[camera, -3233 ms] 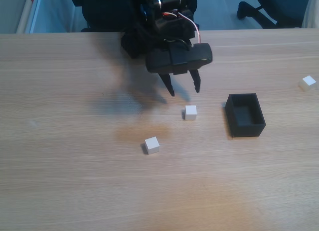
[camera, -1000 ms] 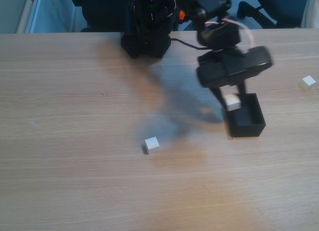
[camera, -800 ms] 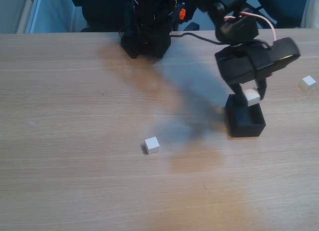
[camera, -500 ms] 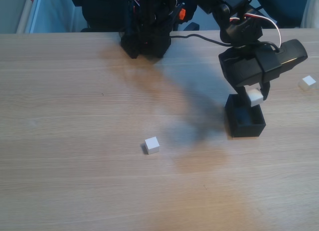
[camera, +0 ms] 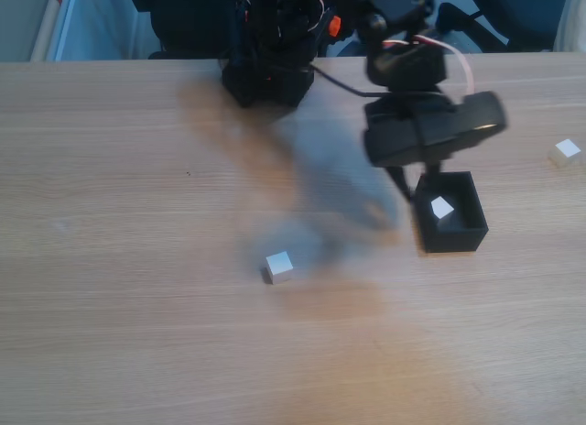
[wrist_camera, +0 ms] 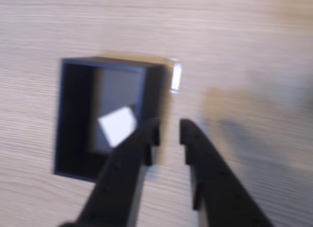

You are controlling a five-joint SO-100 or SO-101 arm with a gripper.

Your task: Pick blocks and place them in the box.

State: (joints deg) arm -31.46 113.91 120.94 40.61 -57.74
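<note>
An office: a wooden desk [camera: 137, 214] with a swivel chair base [camera: 462, 17] behind.

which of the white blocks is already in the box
The block lying inside the black box. The other two sit on bare table: one at front, one far right.

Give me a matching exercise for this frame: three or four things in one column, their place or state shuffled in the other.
Things:
1. black box
2. block in the box
3. block near the middle
4. tool

Places or states:
A. alone on the bare table, left of the box in the fixed view
B. empty, fingers nearly closed
C. holds one white cube
D. lies tilted on the box floor

Pairs: 1-C, 2-D, 3-A, 4-B
</note>
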